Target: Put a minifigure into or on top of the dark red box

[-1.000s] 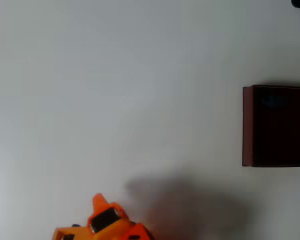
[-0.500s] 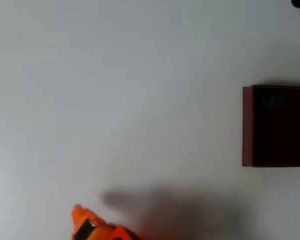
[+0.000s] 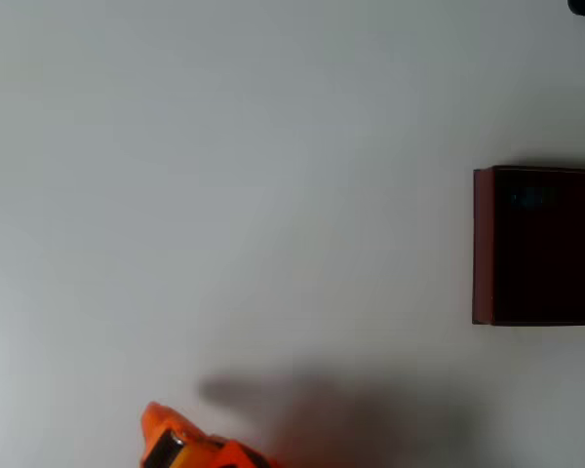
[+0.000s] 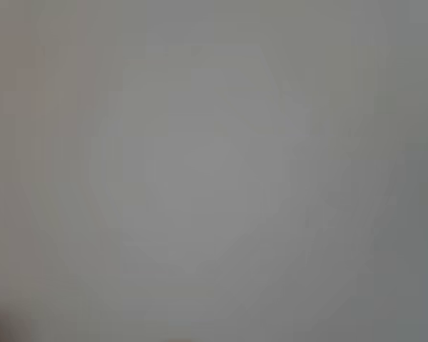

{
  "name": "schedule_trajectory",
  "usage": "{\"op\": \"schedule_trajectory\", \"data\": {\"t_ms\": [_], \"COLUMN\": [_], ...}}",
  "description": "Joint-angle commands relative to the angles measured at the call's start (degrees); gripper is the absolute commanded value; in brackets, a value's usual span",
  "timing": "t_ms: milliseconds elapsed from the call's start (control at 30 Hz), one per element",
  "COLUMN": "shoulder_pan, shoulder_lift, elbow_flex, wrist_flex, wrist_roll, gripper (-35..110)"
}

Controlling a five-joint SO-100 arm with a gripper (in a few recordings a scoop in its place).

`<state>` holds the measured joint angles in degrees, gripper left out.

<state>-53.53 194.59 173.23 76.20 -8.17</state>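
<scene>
While the dark red box (image 3: pixel 538 246) sits on the white table (image 3: pixel 224 195), its inside too dark to read, the orange fingers (image 3: pixel 161 437) poke in well apart; their opening is unclear.

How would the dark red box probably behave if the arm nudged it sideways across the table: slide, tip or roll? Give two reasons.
The dark red box would probably slide rather than roll: its straight edges and square corners suggest flat walls. Tipping seems unlikely, since it sits broad and flat on the table. Its dark open interior hints at a hollow, fairly light box, though its weight cannot be judged.
</scene>
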Motion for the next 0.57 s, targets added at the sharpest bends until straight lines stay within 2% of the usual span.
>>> {"op": "schedule_trajectory", "data": {"t_ms": [0,533], "shoulder_pan": [-0.9,-0.9], "shoulder_lift": [0.9,0.9], "elbow_flex": [0.0,0.0], "wrist_flex": [1.2,1.2], "wrist_roll": [-1.2,-1.2], "gripper": [3,1]}}
